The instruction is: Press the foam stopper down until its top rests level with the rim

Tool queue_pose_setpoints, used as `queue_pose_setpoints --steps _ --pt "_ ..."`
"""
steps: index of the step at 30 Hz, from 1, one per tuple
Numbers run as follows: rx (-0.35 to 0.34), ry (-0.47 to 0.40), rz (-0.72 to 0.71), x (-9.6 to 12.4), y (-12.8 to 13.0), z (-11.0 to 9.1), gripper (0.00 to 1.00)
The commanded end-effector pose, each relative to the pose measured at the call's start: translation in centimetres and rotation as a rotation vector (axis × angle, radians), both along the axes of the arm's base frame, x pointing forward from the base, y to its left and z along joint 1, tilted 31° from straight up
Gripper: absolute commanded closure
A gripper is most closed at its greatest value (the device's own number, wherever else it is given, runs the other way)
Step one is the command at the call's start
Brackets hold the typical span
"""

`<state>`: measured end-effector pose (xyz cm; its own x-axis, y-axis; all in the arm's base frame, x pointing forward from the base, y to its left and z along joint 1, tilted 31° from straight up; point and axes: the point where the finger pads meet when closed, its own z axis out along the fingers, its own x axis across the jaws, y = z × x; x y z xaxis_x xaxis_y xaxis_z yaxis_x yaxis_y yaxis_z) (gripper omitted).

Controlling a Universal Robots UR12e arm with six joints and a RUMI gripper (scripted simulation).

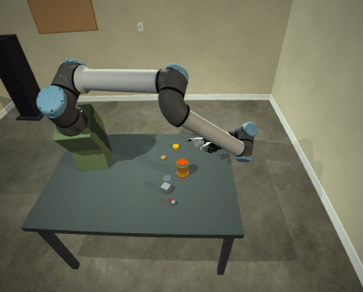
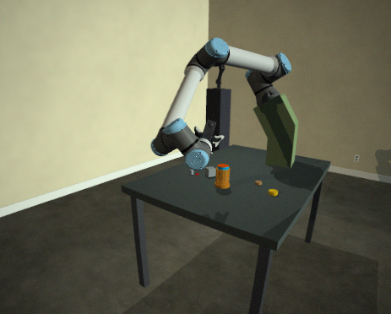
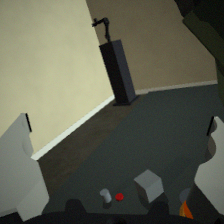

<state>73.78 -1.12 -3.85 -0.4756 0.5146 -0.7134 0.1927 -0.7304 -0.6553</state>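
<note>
Hovering with fingers spread wide and empty, the gripper (image 1: 201, 144) sits at about one o'clock from the jar (image 1: 182, 169), whose stopper (image 1: 182, 162) stands proud; centre overhead first, then press gently, stopping short.
</note>
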Motion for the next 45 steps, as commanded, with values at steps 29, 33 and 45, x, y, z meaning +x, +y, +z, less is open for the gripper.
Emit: queue_pose_setpoints --steps 29,33,45 --pt "0.010 -0.018 0.009 -0.1 0.0 -0.1 1.00" --pt "0.019 -0.034 0.017 -0.1 -0.1 -0.3 1.00" --pt "0.081 -0.140 0.077 -0.5 -0.4 -1.7 1.00"
